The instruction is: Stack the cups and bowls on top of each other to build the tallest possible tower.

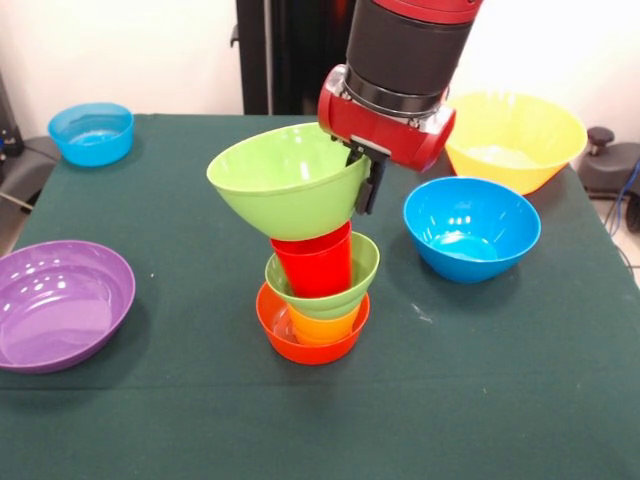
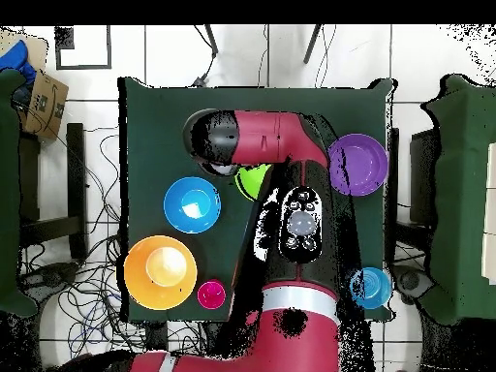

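Observation:
The tower stands mid-table: a small orange bowl (image 1: 300,345), a yellow-orange cup (image 1: 322,326), a small green bowl (image 1: 335,290) and a red cup (image 1: 314,263), nested upward. A larger green bowl (image 1: 283,180) sits tilted on the red cup's mouth, its opening leaning to the left. My gripper (image 1: 363,188) is shut on this bowl's right rim, with one black finger (image 1: 373,188) showing outside the wall. From overhead the arm hides the tower, and only part of the green bowl (image 2: 254,180) shows. A pink cup (image 2: 211,294) stands apart.
A blue bowl (image 1: 470,228) sits right of the tower, with a large yellow bowl (image 1: 515,140) behind it. A small blue bowl (image 1: 92,133) is at the far left corner, and a wide purple bowl (image 1: 60,305) lies at the left edge.

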`<control>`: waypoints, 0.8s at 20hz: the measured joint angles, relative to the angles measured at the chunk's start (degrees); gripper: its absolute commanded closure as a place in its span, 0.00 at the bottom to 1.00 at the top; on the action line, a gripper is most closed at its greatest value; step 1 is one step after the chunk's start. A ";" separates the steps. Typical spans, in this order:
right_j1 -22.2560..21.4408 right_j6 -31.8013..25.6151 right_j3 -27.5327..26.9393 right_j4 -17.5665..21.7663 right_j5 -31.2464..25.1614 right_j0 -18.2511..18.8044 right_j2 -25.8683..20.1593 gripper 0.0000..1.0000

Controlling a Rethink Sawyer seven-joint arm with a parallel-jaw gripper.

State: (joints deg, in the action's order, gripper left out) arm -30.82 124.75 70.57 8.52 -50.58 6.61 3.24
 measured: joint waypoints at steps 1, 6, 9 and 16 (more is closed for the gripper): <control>0.01 0.00 0.00 0.00 0.00 0.01 -0.03 1.00; 0.01 0.00 0.00 0.00 0.01 0.01 -0.14 1.00; 0.04 0.00 0.00 -0.01 0.01 -0.01 -0.23 0.00; 0.52 0.00 -0.01 -0.02 0.02 -0.01 -0.51 0.00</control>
State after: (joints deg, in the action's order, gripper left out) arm -30.30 124.75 70.56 8.50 -50.55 6.60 2.73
